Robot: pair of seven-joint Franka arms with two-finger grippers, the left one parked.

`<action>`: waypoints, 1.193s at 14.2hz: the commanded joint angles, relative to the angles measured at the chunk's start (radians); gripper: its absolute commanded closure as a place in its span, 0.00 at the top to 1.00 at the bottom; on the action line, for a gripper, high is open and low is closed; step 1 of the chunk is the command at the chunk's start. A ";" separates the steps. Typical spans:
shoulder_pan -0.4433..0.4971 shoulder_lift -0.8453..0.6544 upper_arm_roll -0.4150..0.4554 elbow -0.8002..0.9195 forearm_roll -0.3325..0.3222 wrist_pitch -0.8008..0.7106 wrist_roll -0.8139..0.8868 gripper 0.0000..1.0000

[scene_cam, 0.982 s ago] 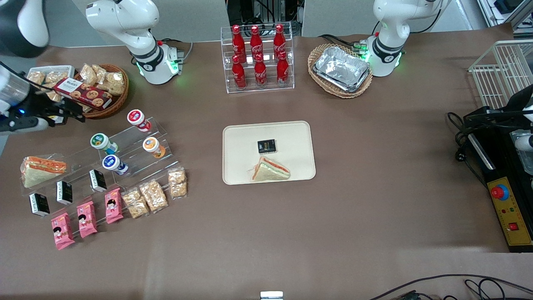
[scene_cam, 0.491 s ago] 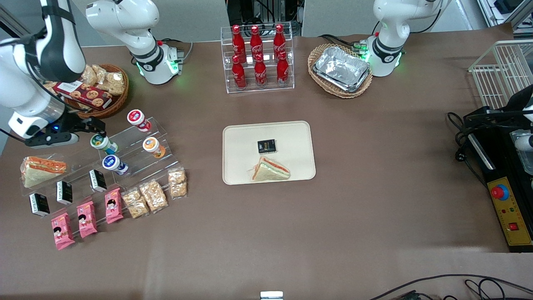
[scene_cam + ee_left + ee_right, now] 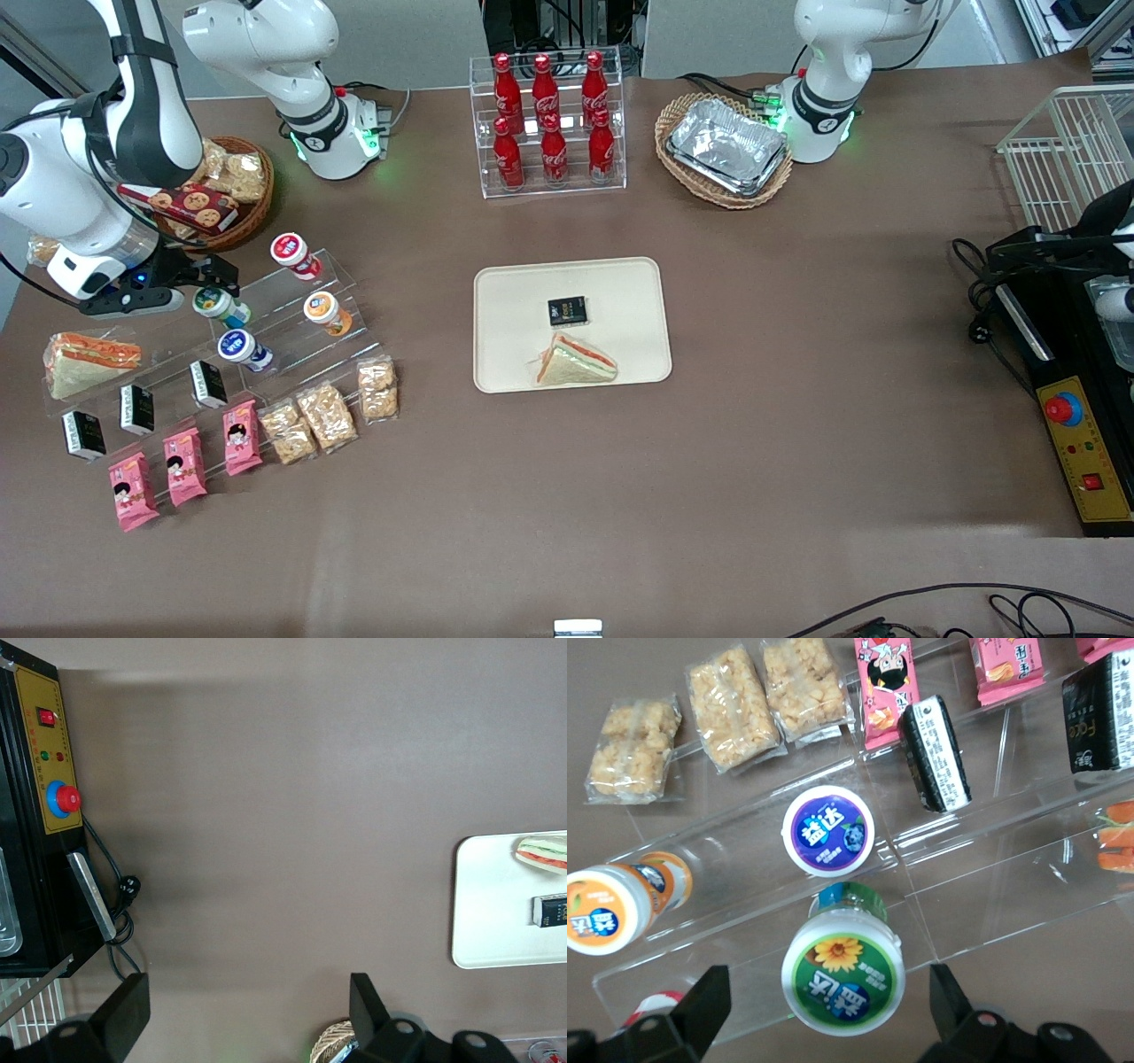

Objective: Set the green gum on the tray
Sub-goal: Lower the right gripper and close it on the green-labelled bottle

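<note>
The hand (image 3: 824, 1014), fingers spread, hovers over the green gum (image 3: 842, 970) and should drop squarely astride its lid before pinching.

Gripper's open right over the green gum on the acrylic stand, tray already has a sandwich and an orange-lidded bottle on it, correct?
Not quite: beside the sandwich on the tray lies a small black packet, per the front view. The gripper is indeed open over the green gum on the acrylic stand.

Green gum (image 3: 842, 971) – white bottle, green lid with yellow flower and blue patch. Black gripper (image 3: 824, 1028), fingers spread wide, above it. Neighbour lids: blue (image 3: 827, 831), orange (image 3: 601, 910). Cream tray (image 3: 514, 301) at its 3 o'clock – brown table (image 3: 797, 399).
</note>
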 commanded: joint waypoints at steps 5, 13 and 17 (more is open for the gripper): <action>-0.008 0.000 0.001 -0.054 -0.019 0.070 0.002 1.00; -0.010 0.010 -0.001 -0.054 -0.019 0.085 0.001 0.94; -0.010 0.012 -0.001 -0.054 -0.020 0.090 -0.007 0.02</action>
